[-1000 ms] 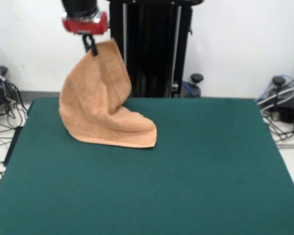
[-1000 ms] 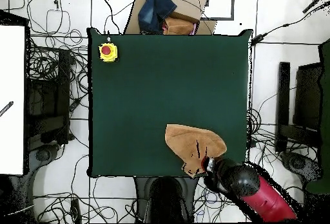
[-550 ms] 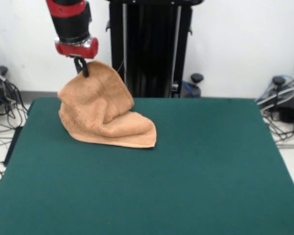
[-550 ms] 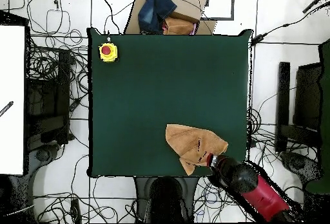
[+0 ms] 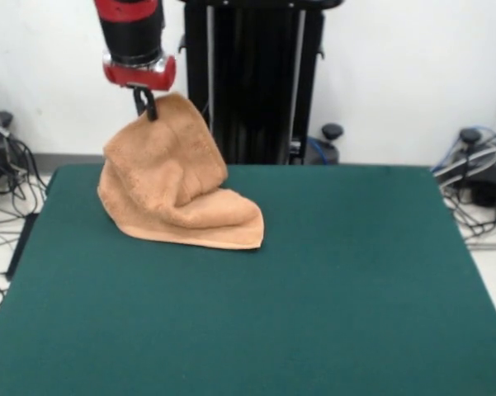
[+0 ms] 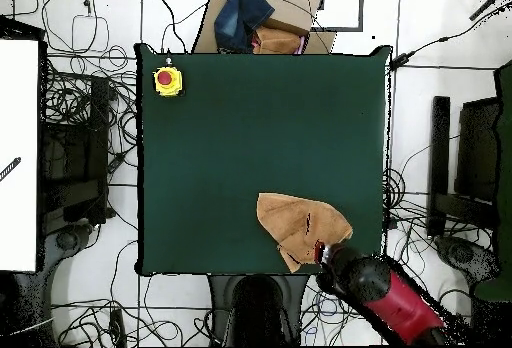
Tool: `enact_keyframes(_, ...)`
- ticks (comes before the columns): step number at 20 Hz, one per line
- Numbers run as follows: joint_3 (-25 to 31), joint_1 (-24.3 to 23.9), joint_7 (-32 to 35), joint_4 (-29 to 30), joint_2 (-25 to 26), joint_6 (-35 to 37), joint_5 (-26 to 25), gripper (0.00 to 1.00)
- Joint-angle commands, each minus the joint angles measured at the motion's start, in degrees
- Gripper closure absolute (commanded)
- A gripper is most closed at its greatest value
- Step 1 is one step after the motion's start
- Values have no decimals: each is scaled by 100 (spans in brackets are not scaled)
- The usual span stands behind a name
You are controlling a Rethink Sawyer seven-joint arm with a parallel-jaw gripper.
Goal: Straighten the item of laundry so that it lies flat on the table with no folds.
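The orange-tan towel, the item of laundry [image 5: 172, 186], is bunched at the far left of the green table [image 5: 314, 297]. One corner of it is pulled up into the air and the rest rests folded on the cloth. My gripper [image 5: 145, 105] is shut on that raised corner, below the red and black arm. Seen from overhead, the item of laundry [image 6: 295, 226] lies near the table's bottom right edge, with the gripper [image 6: 321, 254] at its lower right tip and the table [image 6: 250, 134] spreading wide beyond it.
A yellow box with a red button [image 6: 167, 81] sits at the table's top left corner in the overhead view. A cardboard box with clothes [image 6: 262, 19] stands past the top edge. Cables lie on the floor around the table.
The gripper dipped and shifted toward the table's edge with the corner, then rose again a little. The towel's lifted part hangs lower and more slumped than a second ago.
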Motion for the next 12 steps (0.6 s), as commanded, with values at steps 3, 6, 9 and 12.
enact_keyframes(3, -861, 820, 1843, 336, -439, 505, 537, 100)
enact_keyframes(6, -951, 856, 1766, 377, -410, 485, 605, 100)
enact_keyframes(9, -1018, 906, 1666, 454, -490, 486, 630, 100)
enact_keyframes(12, -1080, 956, 1574, 416, -512, 517, 657, 100)
